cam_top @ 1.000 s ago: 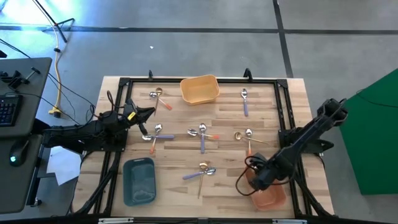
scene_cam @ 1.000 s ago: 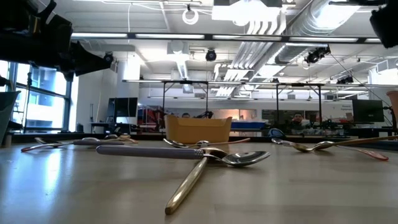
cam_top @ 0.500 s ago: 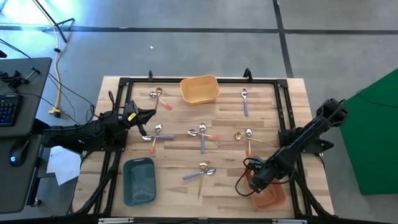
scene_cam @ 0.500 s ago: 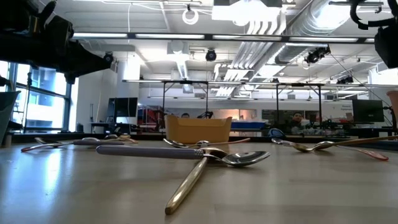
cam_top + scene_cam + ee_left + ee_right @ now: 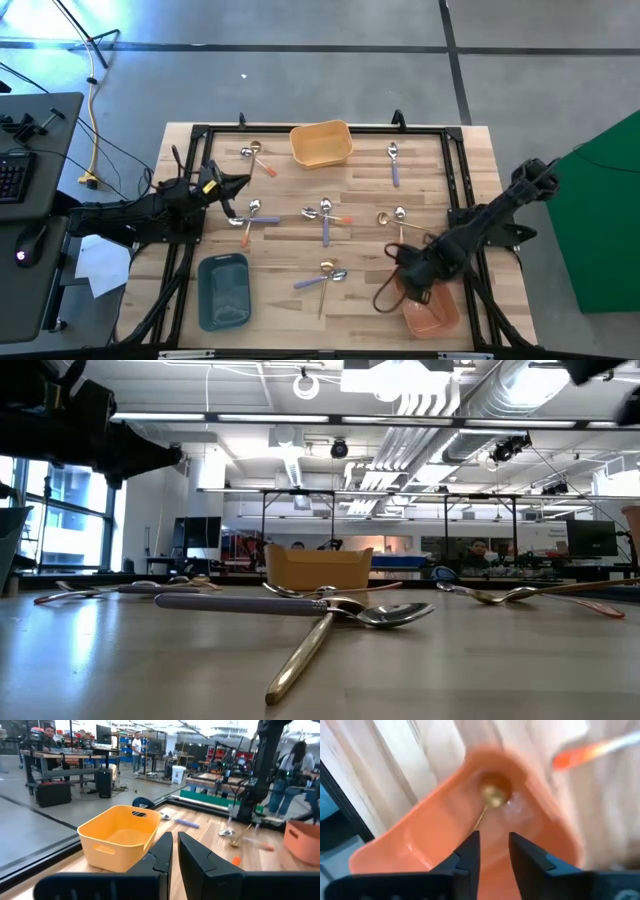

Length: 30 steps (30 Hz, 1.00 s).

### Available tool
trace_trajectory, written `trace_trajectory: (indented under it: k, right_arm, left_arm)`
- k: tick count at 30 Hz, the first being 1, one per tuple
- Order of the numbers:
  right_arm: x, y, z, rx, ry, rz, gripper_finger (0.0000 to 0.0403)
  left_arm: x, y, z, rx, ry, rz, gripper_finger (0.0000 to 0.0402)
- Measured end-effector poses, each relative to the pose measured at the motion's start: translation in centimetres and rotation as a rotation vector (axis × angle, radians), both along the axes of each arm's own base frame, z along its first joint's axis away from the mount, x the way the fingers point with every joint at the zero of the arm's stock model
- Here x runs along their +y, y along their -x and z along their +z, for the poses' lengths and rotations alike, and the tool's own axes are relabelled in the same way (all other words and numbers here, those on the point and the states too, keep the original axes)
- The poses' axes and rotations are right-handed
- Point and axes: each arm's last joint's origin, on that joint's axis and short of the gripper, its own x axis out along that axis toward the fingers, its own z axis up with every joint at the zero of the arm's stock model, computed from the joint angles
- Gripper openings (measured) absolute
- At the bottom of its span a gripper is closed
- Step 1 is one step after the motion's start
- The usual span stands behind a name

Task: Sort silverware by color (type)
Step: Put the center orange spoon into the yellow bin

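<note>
Spoons lie scattered on the wooden table: a lavender-handled one (image 5: 394, 166) at the far right, a gold one and an orange-handled one (image 5: 258, 157) at the far left, and a crossed pair (image 5: 322, 280) near the front, also in the low view (image 5: 330, 615). One gold spoon (image 5: 491, 799) lies inside the pink tray (image 5: 435, 840). My right gripper (image 5: 400, 257) (image 5: 494, 842) hovers open and empty above that tray's far end. My left gripper (image 5: 243, 181) (image 5: 175, 840) is shut and empty, raised over the table's left side.
A yellow tray (image 5: 321, 143) (image 5: 120, 835) stands at the far edge, a teal tray (image 5: 223, 290) at the near left, and the pink tray (image 5: 434, 312) at the near right. More spoons lie in groups across the middle (image 5: 325, 214). A black frame rims the table.
My right gripper has risen over the pink tray, moving slightly toward the far edge. The spoons on the table have stayed where they were.
</note>
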Motion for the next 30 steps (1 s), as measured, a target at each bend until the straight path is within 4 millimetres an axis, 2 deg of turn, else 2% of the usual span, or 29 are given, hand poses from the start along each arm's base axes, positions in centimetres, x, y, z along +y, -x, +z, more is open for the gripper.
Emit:
trace_trajectory:
  k: [6,12,15,19,25,30]
  right_arm:
    - [-2.8,-2.3,1.2,-0.091,0.067,0.159,0.0008]
    - [-6.4,-5.8,1.7,-0.304,0.138,0.342,0.0002]
    - [-9.1,-8.2,1.8,-0.495,0.156,0.429,0.0001]
    - [-13.0,-10.4,0.7,-0.787,0.155,0.505,0.0000]
    - [-17.6,-10.8,-1.4,-1.101,0.271,0.510,0.0000]
    - [-20.7,-10.4,-1.4,-1.143,0.288,0.488,0.0000]
  left_arm:
    - [0.0,0.0,0.0,-0.022,0.036,-0.003,0.0021]
    - [-0.1,0.0,0.0,-0.029,0.070,-0.038,0.0021]
    - [-0.2,-0.1,-0.1,-0.021,0.070,-0.086,0.0021]
    - [-0.3,-0.4,-0.2,-0.002,0.085,-0.115,0.0008]
    - [-0.2,-1.1,-0.8,0.090,0.206,-0.122,0.0001]
    - [0.0,-2.1,-0.7,0.196,0.228,-0.125,0.0000]
